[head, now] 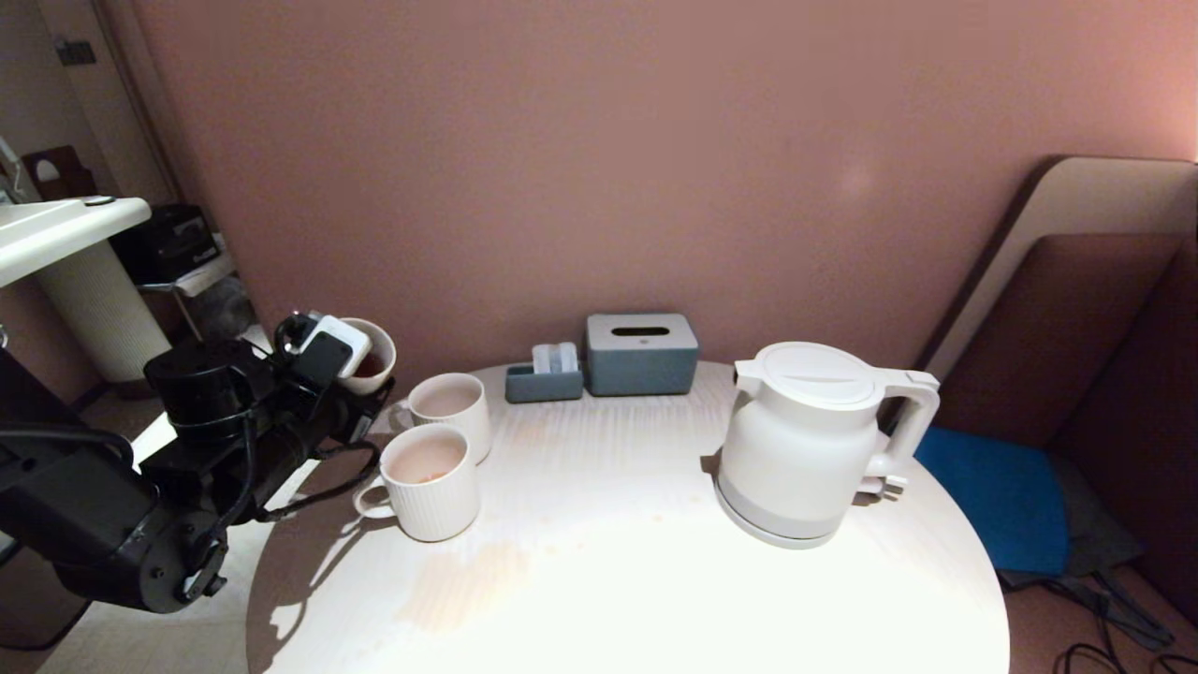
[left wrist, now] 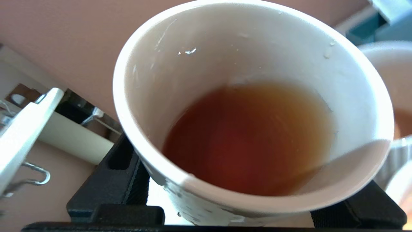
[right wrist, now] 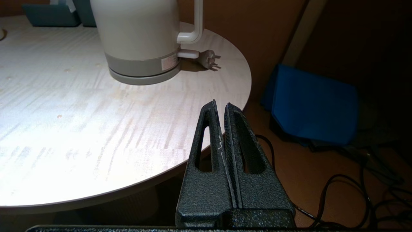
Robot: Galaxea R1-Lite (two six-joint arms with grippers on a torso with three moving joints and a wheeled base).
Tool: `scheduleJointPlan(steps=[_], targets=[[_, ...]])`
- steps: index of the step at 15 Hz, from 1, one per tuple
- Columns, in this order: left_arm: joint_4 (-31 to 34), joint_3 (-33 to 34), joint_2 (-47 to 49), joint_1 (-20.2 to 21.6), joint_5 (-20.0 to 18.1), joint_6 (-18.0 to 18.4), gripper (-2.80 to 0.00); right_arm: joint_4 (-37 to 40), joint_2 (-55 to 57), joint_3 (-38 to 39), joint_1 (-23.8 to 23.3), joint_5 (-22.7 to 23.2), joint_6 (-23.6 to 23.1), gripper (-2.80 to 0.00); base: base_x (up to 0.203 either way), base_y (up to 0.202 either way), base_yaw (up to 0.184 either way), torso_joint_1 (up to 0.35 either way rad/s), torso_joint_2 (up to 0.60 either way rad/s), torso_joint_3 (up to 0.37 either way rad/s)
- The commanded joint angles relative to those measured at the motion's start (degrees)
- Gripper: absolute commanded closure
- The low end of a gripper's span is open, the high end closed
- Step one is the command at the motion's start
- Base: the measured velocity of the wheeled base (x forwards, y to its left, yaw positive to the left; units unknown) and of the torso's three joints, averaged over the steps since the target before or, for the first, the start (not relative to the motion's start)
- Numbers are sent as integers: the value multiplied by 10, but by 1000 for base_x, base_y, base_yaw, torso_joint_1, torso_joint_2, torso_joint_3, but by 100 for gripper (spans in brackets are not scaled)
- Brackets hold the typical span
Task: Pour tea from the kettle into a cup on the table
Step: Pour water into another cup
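Jaws of left gripper (left wrist: 254, 206) grasp cup (head: 372, 354) with tea (left wrist: 248, 138), off counter (head: 608, 524) left edge; I keep it tilted. Right gripper (right wrist: 220, 106) clenched, nearer kettle (head: 805, 440).

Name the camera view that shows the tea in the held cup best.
Left wrist view: it looks straight into the cup, showing reddish-brown tea partly filling it. Head view shows only a dark sliver inside the cup. Right wrist view shows none.
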Motion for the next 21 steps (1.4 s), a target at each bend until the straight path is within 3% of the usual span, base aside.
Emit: scheduleJointPlan(steps=[1,7,21], targets=[[-4,3,3,0,0,15,0,0,1,0,0,0,0,0,0,0,0,0,0,0],[-5,7,7,-1,-1,85,0,0,1,0,0,0,0,0,0,0,0,0,0,0],[-10,35,7,-24,1,164,0,0,1,0,0,0,0,0,0,0,0,0,0,0]])
